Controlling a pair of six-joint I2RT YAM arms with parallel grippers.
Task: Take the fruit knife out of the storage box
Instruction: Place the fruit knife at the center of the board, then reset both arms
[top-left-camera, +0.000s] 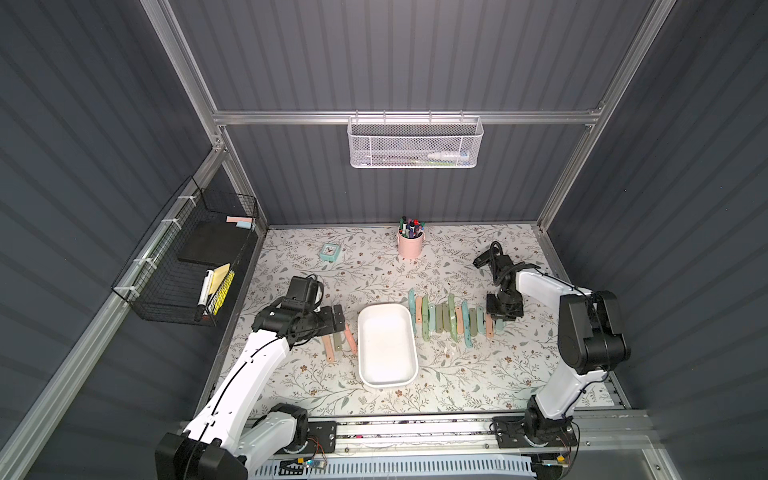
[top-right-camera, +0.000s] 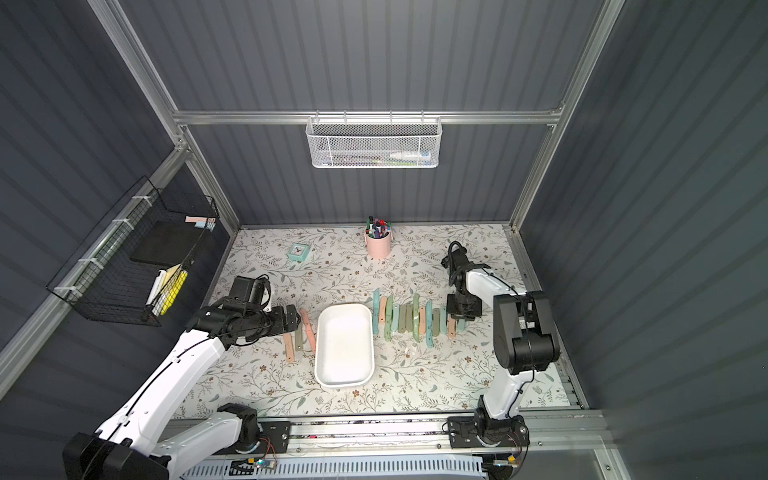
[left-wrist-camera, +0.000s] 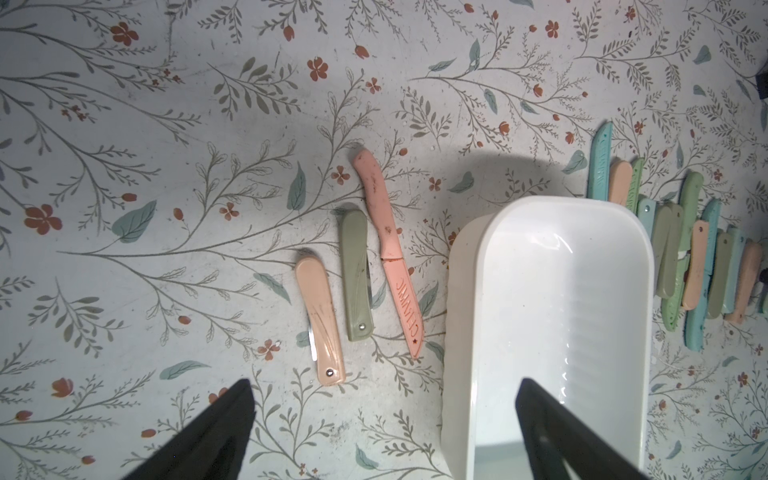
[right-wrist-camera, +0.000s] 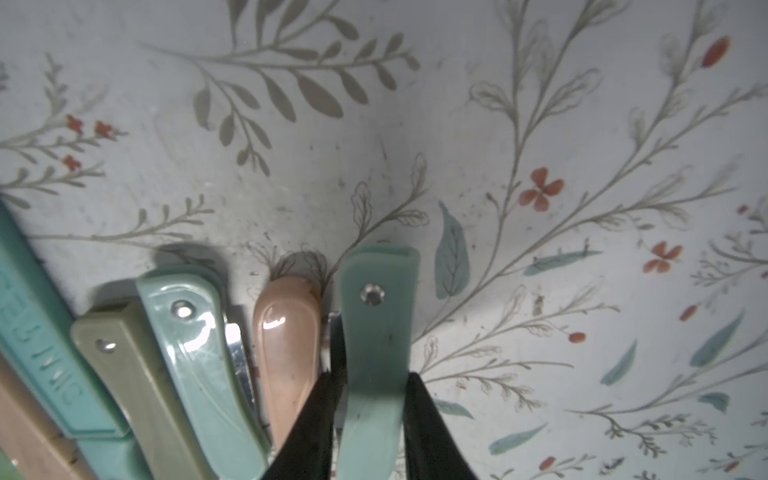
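A white storage box (top-left-camera: 388, 384) sits empty in the middle of a floral table, seen from above. To one side lies a long row of pastel folding knives (top-left-camera: 451, 322); on the other side lie three more knives (left-wrist-camera: 357, 270).

The right gripper (right-wrist-camera: 374, 386) is at the far end of the row, its jaws closed narrowly on a teal fruit knife (right-wrist-camera: 376, 316), which is already outside the box. Whether the knife's tip rests on the table cannot be told. The left gripper (left-wrist-camera: 384, 386) hangs wide open and holds nothing.

Likely risks: one right finger (right-wrist-camera: 328, 399) is wedged between the teal knife and a peach knife (right-wrist-camera: 286, 332) (they almost touch), so pulling away could drag the neighbour and disturb the row. Letting go too high could make the smooth handle topple sideways. If the left gripper lowers, it could strike the box rim.
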